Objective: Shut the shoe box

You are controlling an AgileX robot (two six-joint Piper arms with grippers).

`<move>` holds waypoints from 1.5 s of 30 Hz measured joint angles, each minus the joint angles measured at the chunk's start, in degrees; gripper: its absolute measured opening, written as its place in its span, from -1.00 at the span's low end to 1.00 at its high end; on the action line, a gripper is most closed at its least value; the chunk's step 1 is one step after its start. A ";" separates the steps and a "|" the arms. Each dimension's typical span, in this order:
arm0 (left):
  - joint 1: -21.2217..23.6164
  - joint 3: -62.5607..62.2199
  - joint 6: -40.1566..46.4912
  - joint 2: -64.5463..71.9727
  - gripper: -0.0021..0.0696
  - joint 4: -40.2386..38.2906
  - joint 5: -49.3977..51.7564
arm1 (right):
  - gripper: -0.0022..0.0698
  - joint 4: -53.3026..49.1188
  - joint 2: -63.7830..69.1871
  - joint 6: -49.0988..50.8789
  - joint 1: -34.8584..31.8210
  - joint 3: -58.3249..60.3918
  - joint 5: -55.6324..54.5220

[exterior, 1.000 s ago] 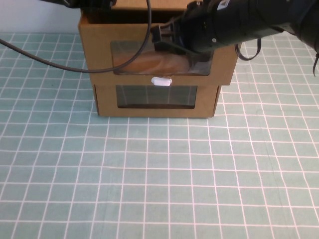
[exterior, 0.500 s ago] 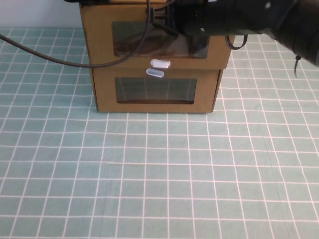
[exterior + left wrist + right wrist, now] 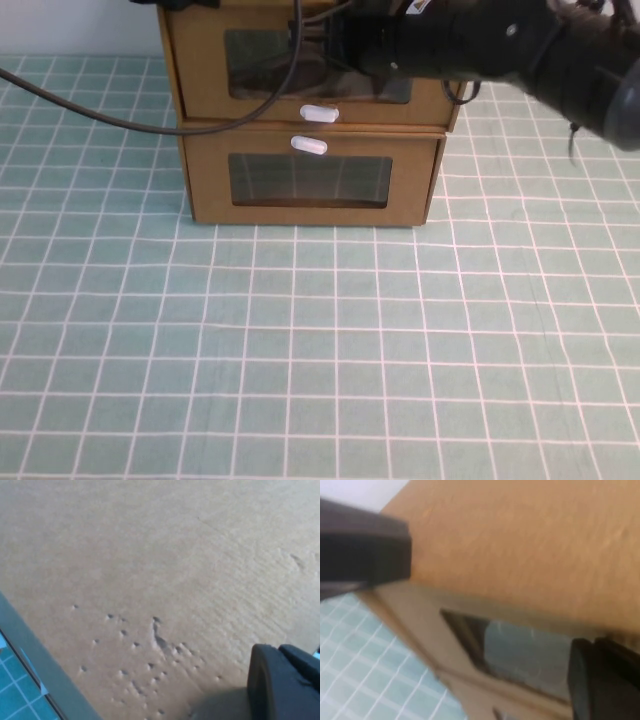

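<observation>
Where visible, right gripper point(image 3: 335, 45) against shoe box point(image 3: 200, 75), left gripper point(image 3: 282, 687) perhaps above.

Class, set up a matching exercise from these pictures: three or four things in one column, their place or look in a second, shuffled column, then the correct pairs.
1. shoe box
2. lower cardboard box
3. right gripper
4. left gripper

A. rests on the checked table cover
B. in front of the upper window
C. stacked on top, tab below its window
D. over plain cardboard

Pairs: 1-C, 2-A, 3-B, 4-D
</observation>
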 joint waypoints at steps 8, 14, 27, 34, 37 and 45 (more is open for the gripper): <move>0.00 0.00 -0.66 -4.06 -0.96 0.69 1.86 | -0.97 -2.32 -10.54 0.00 -0.62 0.00 14.62; 0.75 3.69 -1.14 -12.69 -0.96 0.79 0.96 | -0.97 -7.62 -21.53 3.63 -0.62 3.05 23.79; 0.89 46.14 4.75 -52.68 -0.96 -3.90 -17.76 | -0.97 -15.18 -66.22 14.15 0.72 42.67 27.71; 0.89 68.30 6.08 -75.70 -0.96 -6.30 -26.60 | -0.97 -15.42 -90.11 17.05 0.72 58.64 28.94; 0.89 75.17 6.08 -84.03 -0.96 -7.51 -29.20 | -0.97 -15.52 -98.27 17.40 0.72 63.94 26.48; 0.89 91.48 6.08 -94.83 -0.96 -8.30 -34.51 | -0.97 -15.70 -106.93 16.72 0.72 78.86 10.63</move>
